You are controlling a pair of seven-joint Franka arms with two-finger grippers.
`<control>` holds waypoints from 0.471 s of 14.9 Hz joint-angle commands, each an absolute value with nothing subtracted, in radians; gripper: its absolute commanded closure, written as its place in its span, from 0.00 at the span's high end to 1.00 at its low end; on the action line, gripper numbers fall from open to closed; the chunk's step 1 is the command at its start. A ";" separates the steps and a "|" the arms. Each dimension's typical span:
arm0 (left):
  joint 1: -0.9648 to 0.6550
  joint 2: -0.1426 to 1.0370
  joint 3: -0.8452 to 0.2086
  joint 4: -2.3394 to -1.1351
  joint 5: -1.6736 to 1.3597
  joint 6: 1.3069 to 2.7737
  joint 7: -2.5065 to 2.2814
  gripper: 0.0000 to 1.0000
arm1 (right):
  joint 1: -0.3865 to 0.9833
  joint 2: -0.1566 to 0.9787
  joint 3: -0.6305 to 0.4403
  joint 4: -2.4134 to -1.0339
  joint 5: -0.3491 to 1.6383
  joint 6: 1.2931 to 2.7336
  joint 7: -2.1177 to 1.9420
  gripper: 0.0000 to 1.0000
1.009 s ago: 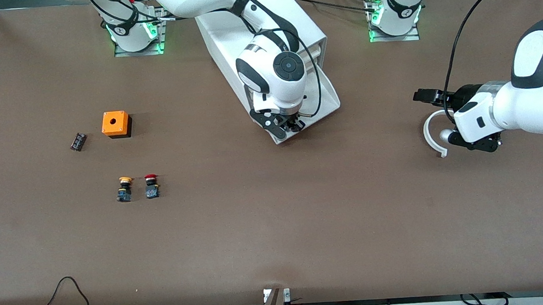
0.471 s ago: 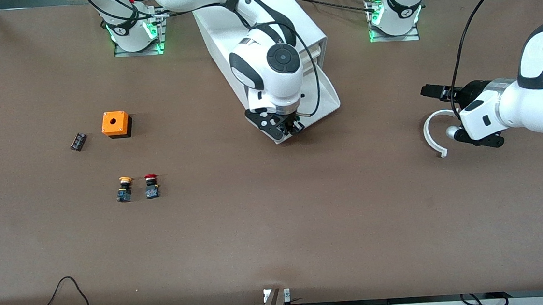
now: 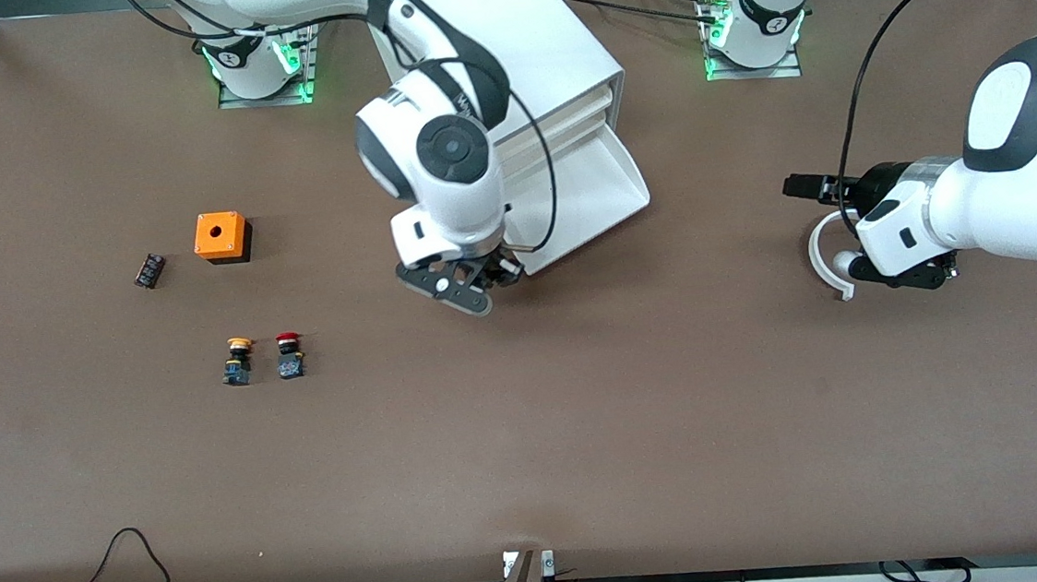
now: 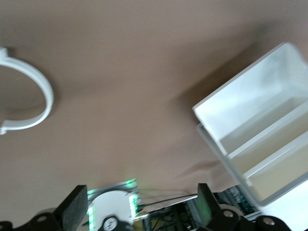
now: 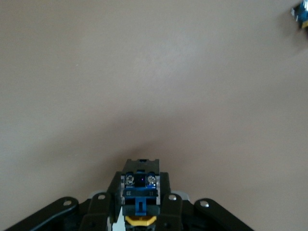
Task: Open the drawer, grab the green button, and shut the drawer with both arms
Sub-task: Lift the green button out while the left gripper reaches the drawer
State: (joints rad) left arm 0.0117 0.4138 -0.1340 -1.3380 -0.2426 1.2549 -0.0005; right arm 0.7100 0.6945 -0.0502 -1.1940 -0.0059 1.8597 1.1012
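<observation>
The cabinet (image 3: 499,43) stands between the arms' bases with its lowest drawer (image 3: 589,188) pulled out. My right gripper (image 3: 467,288) hangs over the table beside the drawer's front corner, shut on the button (image 5: 139,191). The button's black and blue body points away from the wrist camera, and a yellowish cap edge shows between the fingers (image 5: 169,204). My left gripper (image 3: 852,232) hangs open and empty over the table at the left arm's end. The left wrist view shows its spread fingers (image 4: 74,211) and the open drawer (image 4: 250,108).
A white ring clamp (image 3: 826,257) lies under the left gripper and shows in its wrist view (image 4: 41,91). A yellow-capped button (image 3: 239,359), a red-capped button (image 3: 289,355), an orange box (image 3: 220,236) and a small black part (image 3: 149,270) lie toward the right arm's end.
My right gripper has come up out of the drawer with the button and moved toward the right arm's end and the front camera. The left arm shifted only slightly.
</observation>
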 commanded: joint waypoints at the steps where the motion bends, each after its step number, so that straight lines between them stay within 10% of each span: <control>1: 0.012 0.434 -0.138 -1.368 -0.290 1.333 -0.026 1.00 | 0.631 0.677 -0.037 -1.218 0.000 1.827 0.892 0.00; 7: -0.099 0.439 -0.137 -1.566 -0.275 1.715 -0.203 1.00 | 0.480 0.675 -0.038 -1.268 0.066 1.850 0.439 0.00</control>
State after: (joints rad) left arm -0.0579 0.4663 -0.1385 -1.4848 -0.2719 1.6193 -0.1013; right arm 0.5148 0.6952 -0.0526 -1.2272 0.0412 1.8351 0.5596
